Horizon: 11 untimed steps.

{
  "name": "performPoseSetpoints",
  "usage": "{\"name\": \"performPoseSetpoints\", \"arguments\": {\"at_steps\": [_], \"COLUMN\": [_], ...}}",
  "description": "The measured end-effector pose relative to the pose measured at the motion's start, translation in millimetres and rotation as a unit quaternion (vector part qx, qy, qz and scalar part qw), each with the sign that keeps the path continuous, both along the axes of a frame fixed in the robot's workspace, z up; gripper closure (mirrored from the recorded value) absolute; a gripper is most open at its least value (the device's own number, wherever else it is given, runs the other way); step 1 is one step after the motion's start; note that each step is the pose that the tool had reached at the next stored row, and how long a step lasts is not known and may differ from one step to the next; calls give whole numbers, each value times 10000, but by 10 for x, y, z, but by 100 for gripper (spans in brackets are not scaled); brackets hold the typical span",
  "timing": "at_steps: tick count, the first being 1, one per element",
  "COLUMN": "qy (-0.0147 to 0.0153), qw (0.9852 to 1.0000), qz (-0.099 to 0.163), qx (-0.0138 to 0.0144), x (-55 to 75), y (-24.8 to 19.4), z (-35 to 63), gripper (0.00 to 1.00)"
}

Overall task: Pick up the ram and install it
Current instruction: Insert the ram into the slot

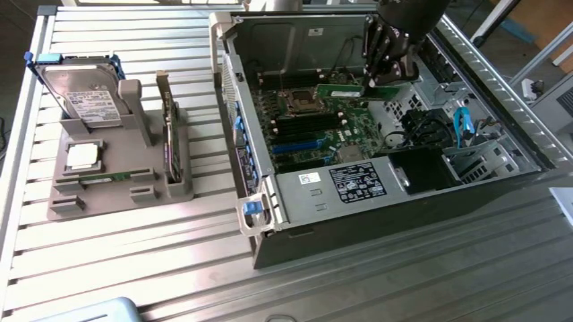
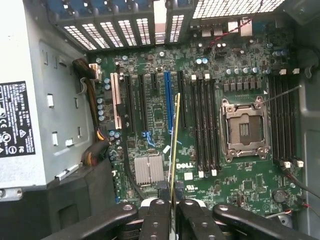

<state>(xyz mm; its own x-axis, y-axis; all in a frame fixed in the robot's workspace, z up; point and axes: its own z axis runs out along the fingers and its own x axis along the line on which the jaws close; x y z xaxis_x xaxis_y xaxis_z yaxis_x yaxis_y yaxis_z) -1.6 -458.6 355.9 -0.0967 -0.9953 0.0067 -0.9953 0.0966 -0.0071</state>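
Case: I've got the open Dell tower point(image 1: 358, 231) lying on the slatted table point(image 1: 376, 288).
Motherboard point(image 2: 250, 185): exposed inside the case.
Parts holder point(image 1: 117, 191): grey, exterior view's left, well apart from the case.
Claw point(image 1: 380, 80): over the motherboard, nearly closed, clamped on the ram.
Ram point(image 1: 353, 90): in the claw, edge-on above the motherboard.

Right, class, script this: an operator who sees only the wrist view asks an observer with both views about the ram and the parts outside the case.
Operator: Is the ram seated?
Observer: No, the gripper holds it above the motherboard, near the processor socket.
Operator: What's outside the case?
Observer: A grey holder at the exterior view's left carries a hard drive, a processor chip and an expansion card.
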Motion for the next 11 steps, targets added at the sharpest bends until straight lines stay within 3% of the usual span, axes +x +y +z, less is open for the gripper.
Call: {"name": "performPoseSetpoints", "arguments": {"at_steps": [6, 10, 11], "qy": [-2, -3, -2], "qw": [10000, 9991, 9991], "qz": [26, 420, 430], "qx": [1, 2, 2], "x": [-24, -28, -29], "y": [67, 74, 108], "z": [-130, -231, -256], "gripper": [86, 86, 86]}}
